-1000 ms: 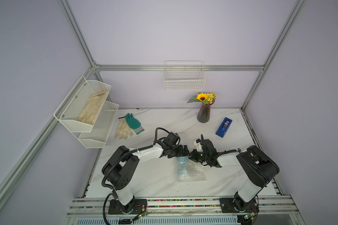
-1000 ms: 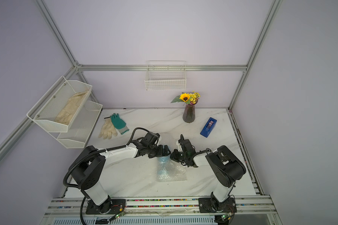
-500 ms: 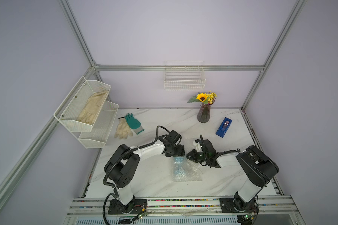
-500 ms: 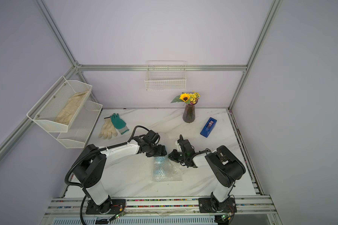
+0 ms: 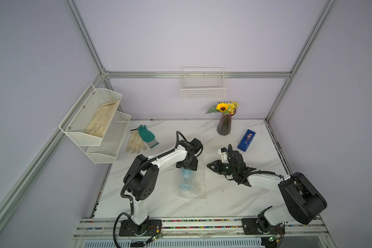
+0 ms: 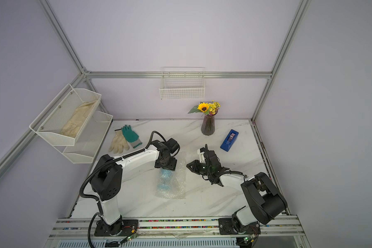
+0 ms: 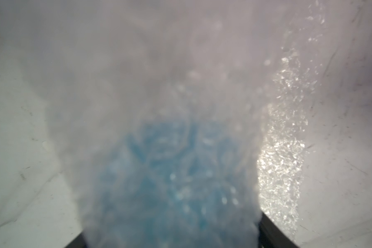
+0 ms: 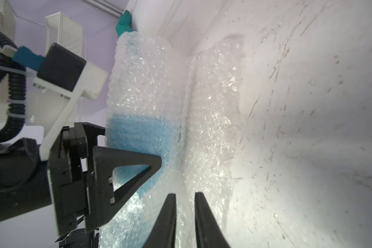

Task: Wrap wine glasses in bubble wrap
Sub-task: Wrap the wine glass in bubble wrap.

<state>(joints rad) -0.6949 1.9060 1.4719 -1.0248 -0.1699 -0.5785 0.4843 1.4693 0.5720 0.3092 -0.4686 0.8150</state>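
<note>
Goblet lies on its side near table ctr, rolled in bubble wrap, blue showing thru. Spare film spreads to its 3 o'clock. My L claw straddles the bundle's 12 o'clock end, fingers pressing both sides, gripping it. R claw sits at 2 o'clock, just off the wrap, narrowly parted, empty.
</note>
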